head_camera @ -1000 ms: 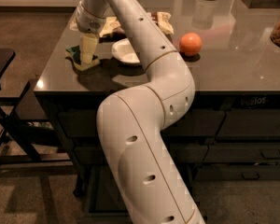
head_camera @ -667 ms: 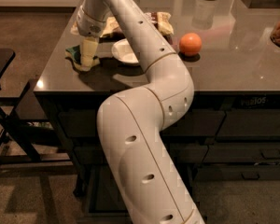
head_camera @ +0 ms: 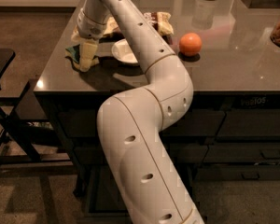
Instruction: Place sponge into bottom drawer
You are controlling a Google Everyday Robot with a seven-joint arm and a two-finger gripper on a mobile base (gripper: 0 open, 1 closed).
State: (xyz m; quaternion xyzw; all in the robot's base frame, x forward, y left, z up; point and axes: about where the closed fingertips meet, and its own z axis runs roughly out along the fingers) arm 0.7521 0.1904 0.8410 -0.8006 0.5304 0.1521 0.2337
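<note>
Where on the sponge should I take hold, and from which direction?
Take the sponge across its narrow width, coming straight down from above. It seems to lie flat near the counter's corner, and the white bowl crowds one side. The gripper hangs right over it.

So, my looks: my arm (head_camera: pixel 144 139) is all smooth off-white shell, made of fat rounded tubes that get slimmer toward the far end. The elbow (head_camera: pixel 172 92) is a big bulbous knuckle with thin seams where the sections meet. Small dark oval holes (head_camera: pixel 129 138) run in a row along the shells, and there's a thin tan ring low down near the base. My gripper (head_camera: pixel 86 55) is a paler, creamy yellow below a greyish wrist collar, down at the left end of the table (head_camera: pixel 233 64).
</note>
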